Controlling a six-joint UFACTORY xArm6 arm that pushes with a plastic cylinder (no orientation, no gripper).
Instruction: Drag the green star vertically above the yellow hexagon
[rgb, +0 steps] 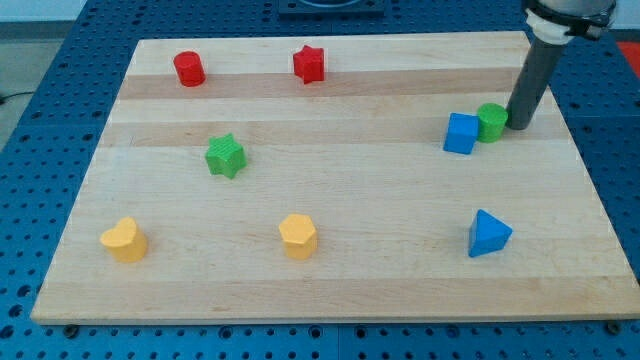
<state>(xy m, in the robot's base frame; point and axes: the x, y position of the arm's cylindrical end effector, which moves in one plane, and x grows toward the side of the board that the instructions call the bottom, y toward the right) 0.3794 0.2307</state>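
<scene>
The green star (225, 156) lies on the wooden board (330, 270) at the view's left of centre. The yellow hexagon (297, 236) lies below it and to its right, near the bottom middle. My tip (518, 126) is far off at the view's right, touching or just beside the right side of a green cylinder (491, 121). The tip is well away from the green star and the yellow hexagon.
A blue cube (461, 133) sits against the green cylinder's left. A blue triangle (488, 234) lies at the lower right. A yellow heart-like block (124, 240) is at the lower left. A red cylinder (189, 69) and a red star (309, 64) are near the top.
</scene>
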